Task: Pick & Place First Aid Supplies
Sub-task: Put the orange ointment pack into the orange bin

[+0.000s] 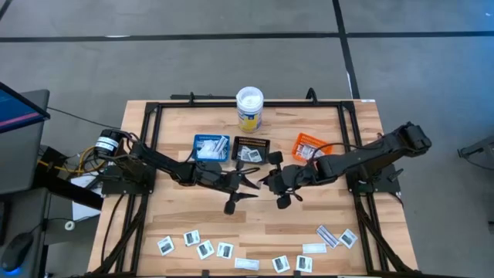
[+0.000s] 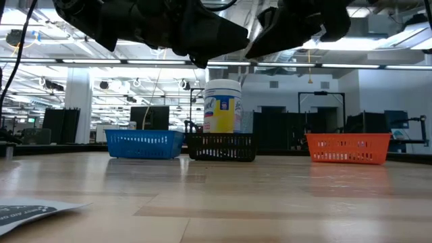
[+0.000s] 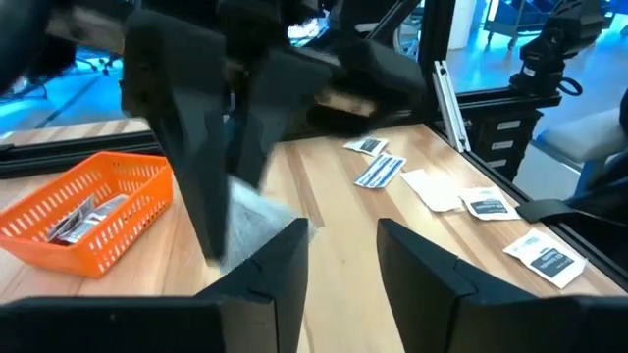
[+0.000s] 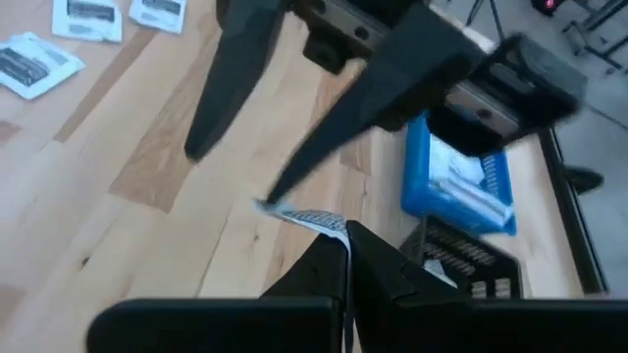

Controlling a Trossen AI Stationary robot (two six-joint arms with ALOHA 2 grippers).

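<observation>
Above the table's middle my two grippers meet tip to tip. My right gripper is shut on a small, flat whitish packet. My left gripper stands open, level, facing it; its two fingers reach toward the packet's free end. In the left wrist view the packet shows as a pale blur just ahead of my left gripper. Several more first aid supplies lie flat along the table's near edge. My right gripper pinches the packet's near end between its two shut fingertips, slanting down from the table's right. The packet is lifted clear of the table and sticks out toward my left gripper. Whether my left gripper touches the packet's free end I cannot tell.
A blue tray, a black tray and an orange tray stand in a row behind the grippers, each holding packets. A white-lidded tub stands at the far edge. More packets lie near the front right.
</observation>
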